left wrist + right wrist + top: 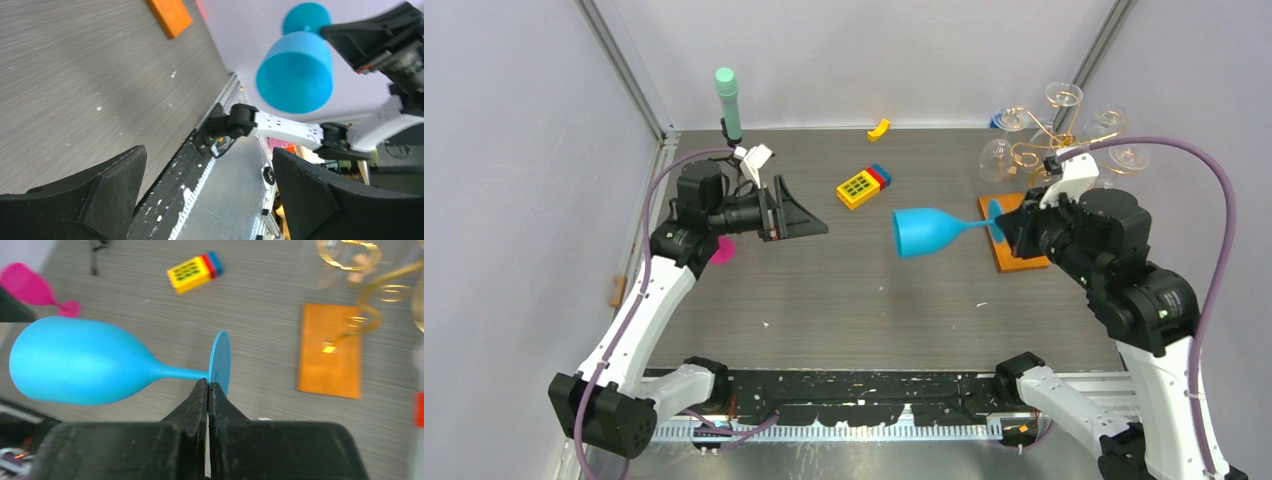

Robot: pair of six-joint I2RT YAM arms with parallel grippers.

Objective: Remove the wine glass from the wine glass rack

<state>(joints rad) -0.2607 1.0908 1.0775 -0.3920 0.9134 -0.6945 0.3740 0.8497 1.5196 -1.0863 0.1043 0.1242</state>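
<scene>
My right gripper (1007,228) is shut on a blue wine glass (929,232) where the stem meets the foot, and holds it sideways above the table with the bowl pointing left. In the right wrist view the closed gripper (207,385) pinches the glass (80,367) beside its foot. The wine glass rack (1049,145) has gold wire spirals on an orange-brown base (1016,256), just behind my right gripper. Clear glasses (1064,97) hang on it. My left gripper (809,222) is open and empty, left of the blue glass (295,75) and pointing at it.
A yellow toy calculator (861,187) lies mid-table and a yellow curved piece (879,128) near the back wall. A mint-topped stick (728,100) stands at back left. A pink glass (30,287) stands under my left arm. The rack's base (330,357) shows in the right wrist view.
</scene>
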